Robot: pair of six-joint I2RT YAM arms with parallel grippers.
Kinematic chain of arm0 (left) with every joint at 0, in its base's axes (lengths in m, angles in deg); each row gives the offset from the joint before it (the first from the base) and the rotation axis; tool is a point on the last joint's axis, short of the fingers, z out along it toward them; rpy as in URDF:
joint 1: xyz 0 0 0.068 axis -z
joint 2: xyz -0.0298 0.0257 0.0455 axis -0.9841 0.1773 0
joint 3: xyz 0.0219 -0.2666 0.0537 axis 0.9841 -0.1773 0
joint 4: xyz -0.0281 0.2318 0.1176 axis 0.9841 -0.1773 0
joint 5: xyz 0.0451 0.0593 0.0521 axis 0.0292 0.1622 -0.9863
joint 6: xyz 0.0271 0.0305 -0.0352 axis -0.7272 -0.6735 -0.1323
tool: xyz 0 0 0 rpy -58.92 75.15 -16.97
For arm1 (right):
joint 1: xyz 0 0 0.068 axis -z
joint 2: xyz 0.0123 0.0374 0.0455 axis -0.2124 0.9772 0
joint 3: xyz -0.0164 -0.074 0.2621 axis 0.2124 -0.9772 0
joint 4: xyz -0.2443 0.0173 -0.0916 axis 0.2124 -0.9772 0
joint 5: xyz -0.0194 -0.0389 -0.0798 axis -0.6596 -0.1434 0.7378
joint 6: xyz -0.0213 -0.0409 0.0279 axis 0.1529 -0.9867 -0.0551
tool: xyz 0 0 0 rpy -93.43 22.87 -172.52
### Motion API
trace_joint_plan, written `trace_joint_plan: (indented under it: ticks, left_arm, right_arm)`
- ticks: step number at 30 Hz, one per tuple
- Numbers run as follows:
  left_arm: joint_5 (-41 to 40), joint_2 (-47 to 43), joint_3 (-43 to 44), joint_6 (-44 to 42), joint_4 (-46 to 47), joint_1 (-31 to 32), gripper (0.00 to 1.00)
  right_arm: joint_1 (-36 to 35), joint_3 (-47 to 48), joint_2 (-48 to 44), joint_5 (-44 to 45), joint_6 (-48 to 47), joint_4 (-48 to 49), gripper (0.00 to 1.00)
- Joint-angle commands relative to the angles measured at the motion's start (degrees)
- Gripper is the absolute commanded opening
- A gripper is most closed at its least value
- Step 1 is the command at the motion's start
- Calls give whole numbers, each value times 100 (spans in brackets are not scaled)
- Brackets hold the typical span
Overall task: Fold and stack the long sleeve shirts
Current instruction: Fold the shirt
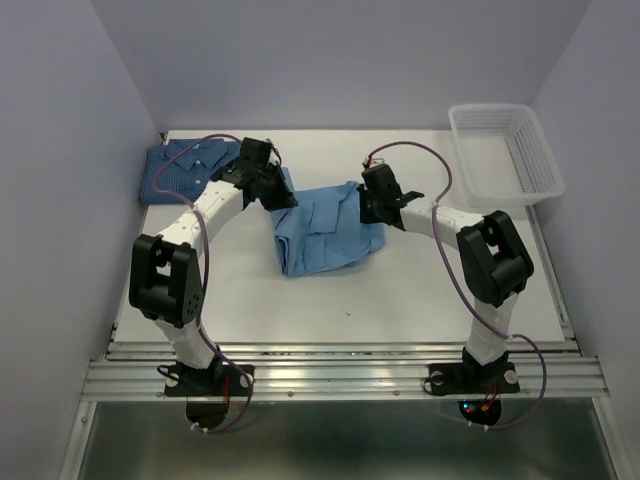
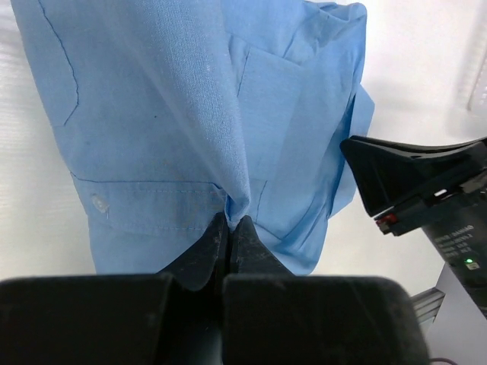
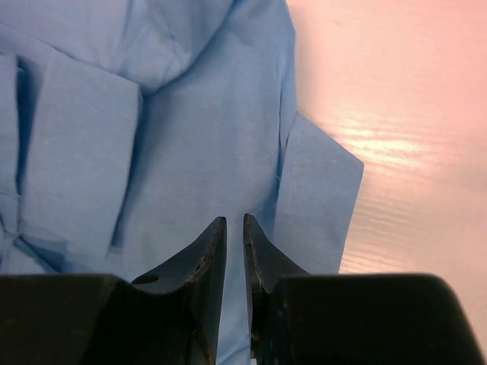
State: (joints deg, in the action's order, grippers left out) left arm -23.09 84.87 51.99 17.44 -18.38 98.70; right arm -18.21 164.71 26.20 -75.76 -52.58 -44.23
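A: Mid-table, light blue shirt (image 1: 325, 240), rumpled, partly folded over itself. Left gripper (image 2: 228, 220)?
B: Pressed together, pinching a ridge of that shirt's cloth at the shirt's far left edge. Cloth tents away from the tips.
A: Right gripper (image 3: 234, 222)?
B: Fingers nearly together with a thin slit between them, tips down on the same shirt's far right side. Cannot tell if any cloth is caught in the slit.
A: Both arms on one shirt, then. Other one?
B: Checked dark blue shirt (image 1: 185, 165), flat at the far left corner of the table (image 1: 400, 300), collar showing. It's just beside the left arm, apart from the light blue one.
A: Anything else?
B: White mesh basket (image 1: 505, 150), far right corner, well apart from both shirts.
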Motion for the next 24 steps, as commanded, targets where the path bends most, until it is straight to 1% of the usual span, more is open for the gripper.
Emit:
trace_joint_plan:
  ticks: [1,6,11,15,18,21,24]
  left_arm:
    - [151,157,546,-200,18,138,0]
    - [125,333,811,-182,-97,305,0]
    - [151,605,1285,-217,-237,560,0]
    - [283,878,1786,-279,-360,788,0]
    - [327,1298,2408,-340,-509,1078,0]
    - [379,1589,2700,-393,-598,1237,0]
    - [686,1923,2937,-463,-519,1413,0]
  right_arm:
    - [165,-170,13,28,39,-26,20]
    - [218,-240,232,274,57,-289,19]
    - [218,-355,540,178,101,-281,17]
    - [218,-398,707,-269,162,-150,15]
    - [218,-460,751,-455,241,-26,15]
    - [218,-530,681,-613,303,62,14]
    - [279,-609,567,-876,364,229,14]
